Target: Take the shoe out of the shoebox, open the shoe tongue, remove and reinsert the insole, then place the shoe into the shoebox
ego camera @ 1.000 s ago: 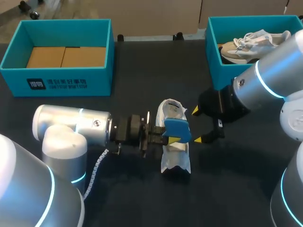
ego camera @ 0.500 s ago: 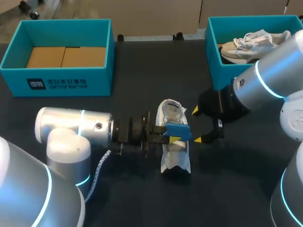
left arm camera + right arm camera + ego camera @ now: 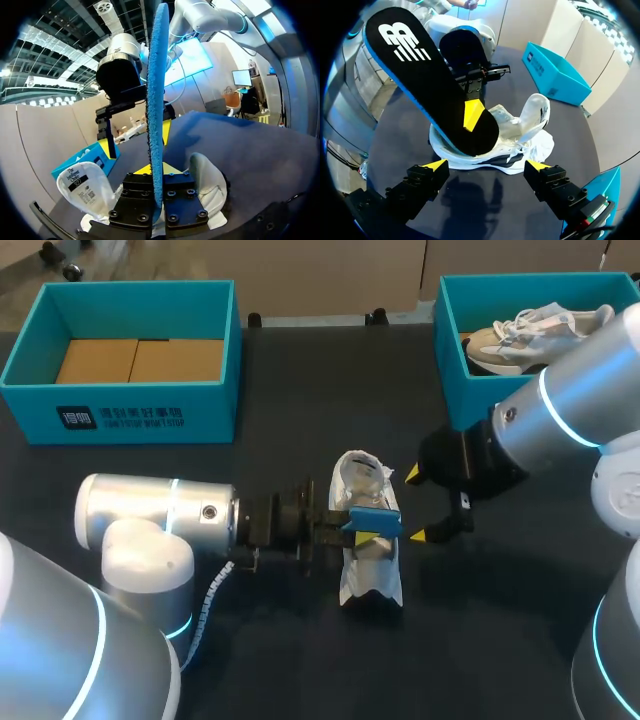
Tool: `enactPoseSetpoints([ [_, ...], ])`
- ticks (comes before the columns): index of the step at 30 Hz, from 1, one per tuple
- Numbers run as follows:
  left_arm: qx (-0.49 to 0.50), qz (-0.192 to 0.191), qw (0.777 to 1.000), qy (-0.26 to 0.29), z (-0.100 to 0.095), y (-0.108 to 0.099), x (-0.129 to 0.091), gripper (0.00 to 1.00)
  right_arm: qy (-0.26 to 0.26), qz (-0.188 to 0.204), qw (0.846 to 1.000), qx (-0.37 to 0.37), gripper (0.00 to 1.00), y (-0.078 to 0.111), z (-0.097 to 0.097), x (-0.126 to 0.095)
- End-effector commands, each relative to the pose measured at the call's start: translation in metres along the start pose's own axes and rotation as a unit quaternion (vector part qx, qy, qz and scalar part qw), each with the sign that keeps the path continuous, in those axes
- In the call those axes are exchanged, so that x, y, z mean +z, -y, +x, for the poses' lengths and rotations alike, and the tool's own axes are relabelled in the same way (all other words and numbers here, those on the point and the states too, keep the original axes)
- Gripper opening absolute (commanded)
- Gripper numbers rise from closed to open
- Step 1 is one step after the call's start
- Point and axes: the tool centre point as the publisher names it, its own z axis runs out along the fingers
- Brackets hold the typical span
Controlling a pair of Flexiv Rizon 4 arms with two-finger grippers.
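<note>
The insole point(image 3: 375, 517), blue with a black face, is clamped edge-on between the left fingers point(image 3: 366, 537), its lower end at the opening of the white shoe point(image 3: 368, 580). That shoe lies on the dark table point(image 3: 300, 440) directly beneath them. The right fingers point(image 3: 421, 534) stand apart, empty, just beside the shoe. Beyond them a teal shoebox point(image 3: 450, 350) holds a second sneaker point(image 3: 530, 330).

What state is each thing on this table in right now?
White shoe: on the table, tongue open.
Insole: held on edge over it.
Left gripper: shut on the insole.
Right gripper: open, empty.
Left shoebox: open, no shoe.
Right shoebox: open, holding a second shoe.
</note>
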Motion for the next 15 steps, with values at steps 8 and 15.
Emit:
enactPoseSetpoints([
  [8,0.005,-0.020,1.000,-0.007,-0.007,-0.016,0.008,0.00,0.001,0.000,1.000,0.000,1.00,0.000,0.000,0.001],
  [15,0.005,-0.032,0.999,-0.010,-0.009,-0.027,0.012,0.00,0.001,0.000,1.000,0.000,1.00,0.000,0.000,0.001],
])
